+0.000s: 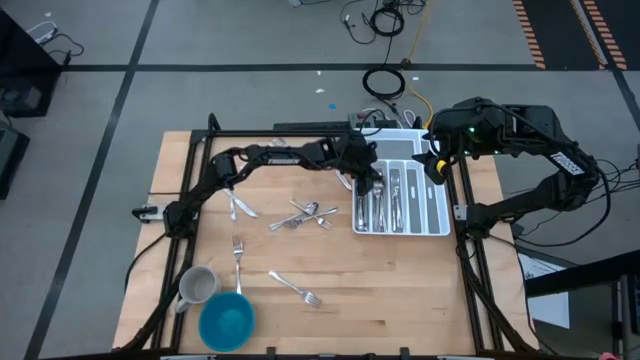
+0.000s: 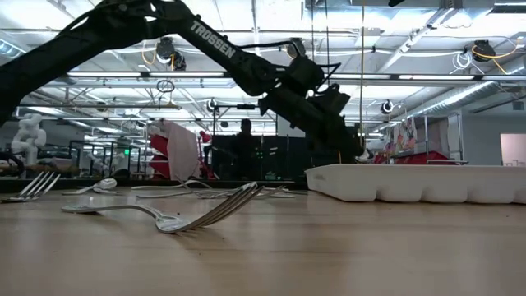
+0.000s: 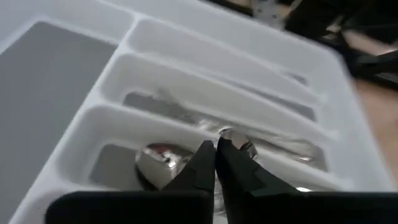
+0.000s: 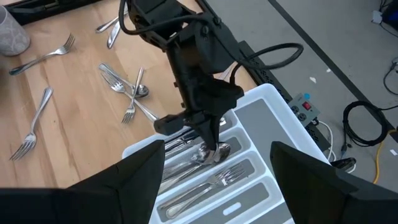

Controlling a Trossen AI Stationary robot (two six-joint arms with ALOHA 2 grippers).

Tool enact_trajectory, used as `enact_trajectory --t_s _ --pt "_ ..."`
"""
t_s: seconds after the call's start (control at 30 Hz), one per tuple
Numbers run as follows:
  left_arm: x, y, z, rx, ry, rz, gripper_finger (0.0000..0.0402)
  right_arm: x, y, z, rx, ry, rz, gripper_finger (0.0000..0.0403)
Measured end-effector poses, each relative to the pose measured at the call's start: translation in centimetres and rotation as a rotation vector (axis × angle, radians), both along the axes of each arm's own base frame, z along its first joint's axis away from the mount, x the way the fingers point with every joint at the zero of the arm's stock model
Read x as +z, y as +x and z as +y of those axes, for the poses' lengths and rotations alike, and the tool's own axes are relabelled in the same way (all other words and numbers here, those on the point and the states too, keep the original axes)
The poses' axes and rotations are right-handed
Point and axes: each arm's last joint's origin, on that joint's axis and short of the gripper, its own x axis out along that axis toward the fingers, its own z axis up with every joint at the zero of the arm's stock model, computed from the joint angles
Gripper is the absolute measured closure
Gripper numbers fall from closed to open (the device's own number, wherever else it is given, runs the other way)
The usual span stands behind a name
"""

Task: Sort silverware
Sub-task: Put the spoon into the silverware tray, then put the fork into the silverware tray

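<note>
High view: left gripper [image 1: 366, 186] reaching over the left side of the white tray [image 1: 437, 225], fingers nearly together, tips down in a compartment among silverware [image 1: 392, 205] already lying there; more silverware loose on the table [image 1: 400, 300], a crossed pile [image 1: 305, 215] near the middle, single forks [image 1: 297, 287] nearer the mug [image 1: 195, 287] and blue bowl [image 1: 226, 320]. Right gripper [image 1: 437, 165] waiting at the tray's far right edge, fingers spread wide, holding nothing. Low view: a fork [image 2: 177, 215] lying close on the wood, the tray [image 2: 411, 182] at the right, left arm coming down into it. Left wrist view: the two dark fingers [image 3: 198, 163] almost shut, tips just at a spoon [image 3: 163, 155] in a compartment; cannot tell if still gripping it. Right wrist view: own fingers [image 4: 134, 171] wide apart, left gripper [image 4: 213, 144] at a spoon bowl in the tray [image 4: 277, 102].
</note>
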Motion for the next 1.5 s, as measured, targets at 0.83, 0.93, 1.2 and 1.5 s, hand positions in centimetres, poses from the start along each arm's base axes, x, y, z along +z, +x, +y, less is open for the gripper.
enact_trajectory --t_s 0.83,0.93,1.2,1.5 --pt "7.2 -2.0 -2.5 0.181 0.233 0.109 0.0249 0.0 0.0 0.0 0.020 -0.016 0.010 0.0117" --pt "10.3 -4.2 -4.4 0.139 0.357 0.248 0.0249 0.0 0.0 0.0 0.020 -0.016 0.010 0.0117" --pt "16.0 -11.7 -11.0 -0.034 0.399 0.603 0.0249 0.0 0.0 0.0 0.032 -0.027 0.016 0.0117" --pt "13.9 -18.6 -20.5 -0.386 0.465 0.684 0.0249 0.0 0.0 0.0 0.037 -0.035 0.019 0.0117"
